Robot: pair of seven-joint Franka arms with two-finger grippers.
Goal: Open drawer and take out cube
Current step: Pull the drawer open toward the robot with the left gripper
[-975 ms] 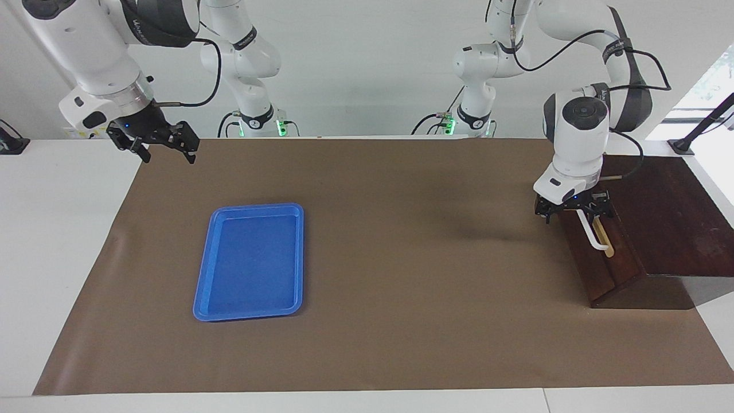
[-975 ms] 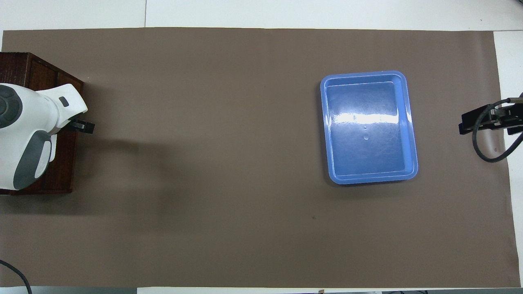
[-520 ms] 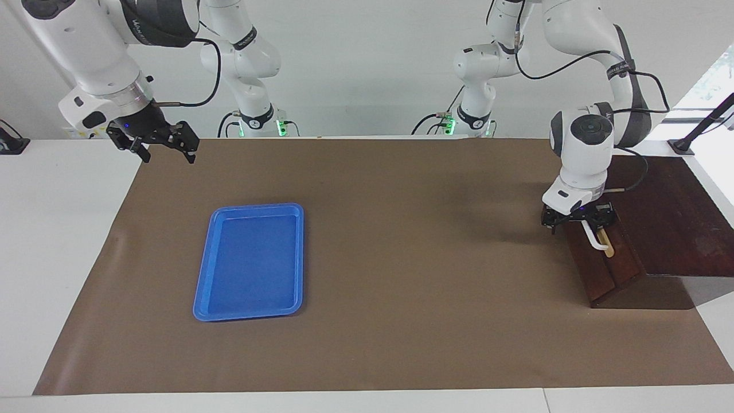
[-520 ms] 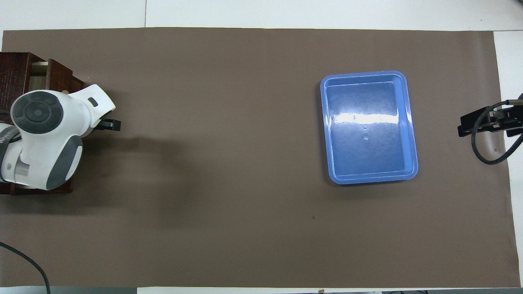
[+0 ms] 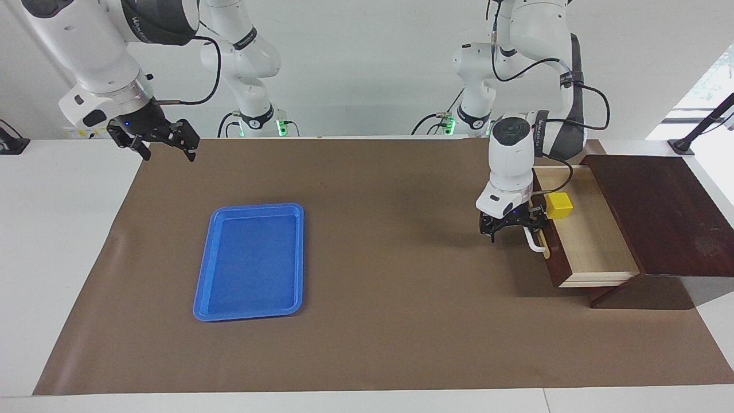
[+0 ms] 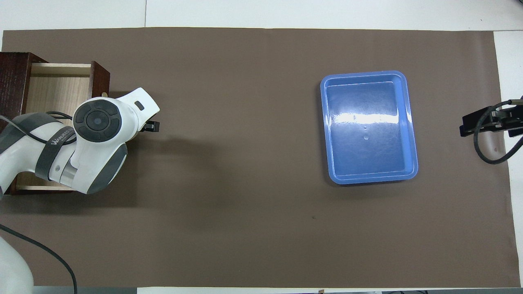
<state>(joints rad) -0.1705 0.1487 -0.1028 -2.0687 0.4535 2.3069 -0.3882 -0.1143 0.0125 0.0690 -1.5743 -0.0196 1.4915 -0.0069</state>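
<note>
- Facing view, from its left edge: right gripper (image 5: pixel 162 142) hangs over the table corner at the right arm's end, fingers apart, holding nothing; this arm waits.
- Blue tray (image 5: pixel 250 261) lies on the brown mat (image 5: pixel 378 321), well apart from the box.
- Left gripper (image 5: pixel 512 225) is at the white handle (image 5: pixel 536 243); we cannot tell if its fingers clamp it.
- Vs 1 s ago, the drawer (image 5: pixel 590 241) went from shut to pulled far out, so we judge the opening step is nearly done.
- The cube (image 5: pixel 559 205) now shows, in the drawer, just beside the front panel.
- Drawer front points to the tray; its long axis runs nearer-to-farther from the robots.
</note>
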